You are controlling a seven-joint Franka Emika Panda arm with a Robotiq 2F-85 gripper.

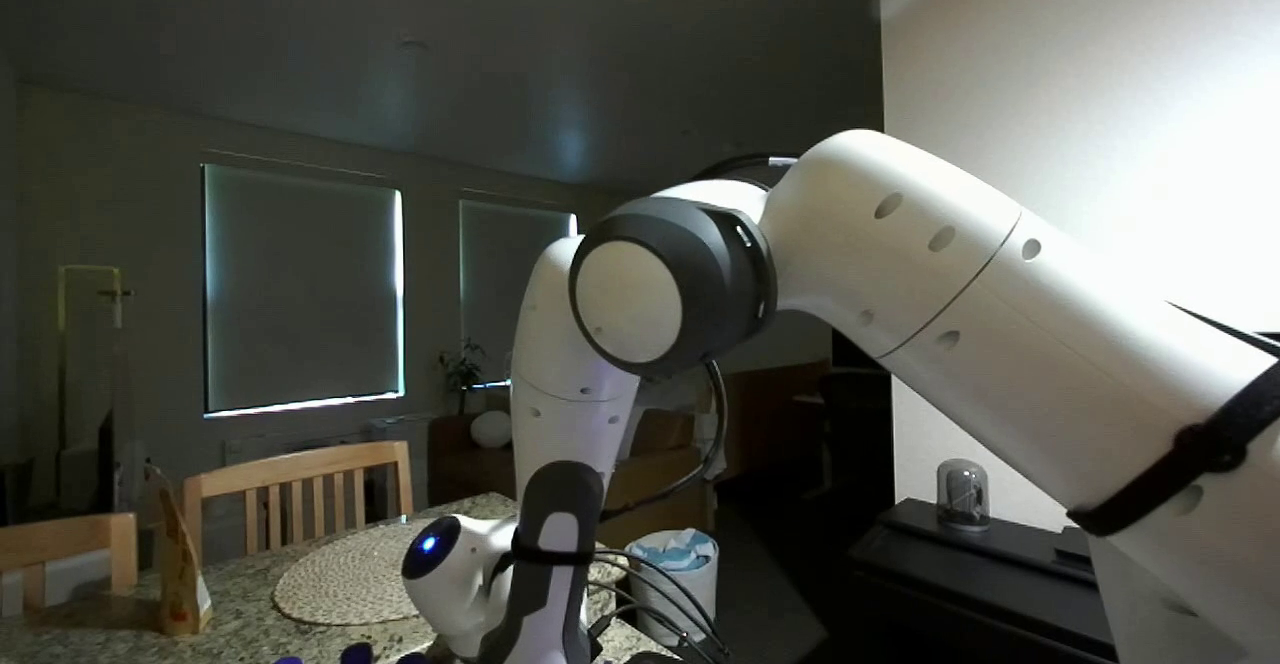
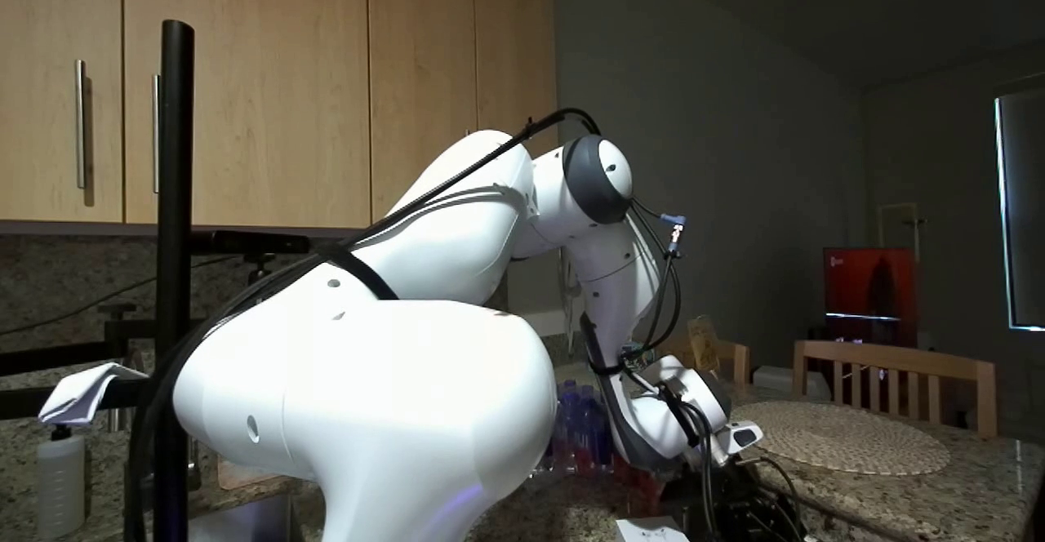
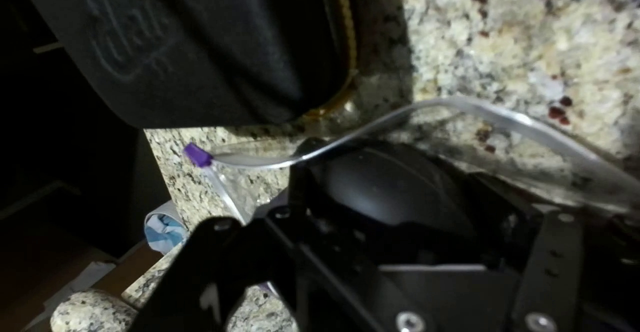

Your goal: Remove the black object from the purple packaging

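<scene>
"White Franka arm (image 1: 900,244) stands nearest to the camera in both exterior views. At its end, the wrist view shows the dark Robotiq gripper (image 3: 385,212)."

"Which thing is the biggest around the gripper?"

"Speckled granite countertop (image 3: 540,32); it spreads below the gripper and ahead of the fingertips. Next in size is the round woven placemat (image 1: 340,584), partly behind the arm's wrist in an exterior view. Then comes the white bin (image 1: 703,584). The wrist view shows its top beyond the countertop's edge, to the left of the gripper."

"And what lies closer to the tool?"

"Ahead of the fingertips and toward the left there is the dark zippered case (image 3: 210,47), with lettering on it that I cannot read. Between this case and the gripper runs the clear zip-top bag (image 3: 520,119), with its strip curving ahead of the fingertips."

"Please, how do the fingers stand?"

"They stand apart from each other, and the black lump (image 3: 375,187) is between them. Whether they press on it, I cannot tell."

"So the lump is out of the bag?"

"This also I cannot tell. It is smooth and rounded, and the bag's strip passes across its far edge."

"And the smallest thing?"

"Purple slider (image 3: 197,155), on the bag's corner, ahead and left of the fingertips, just beside the case."
</scene>
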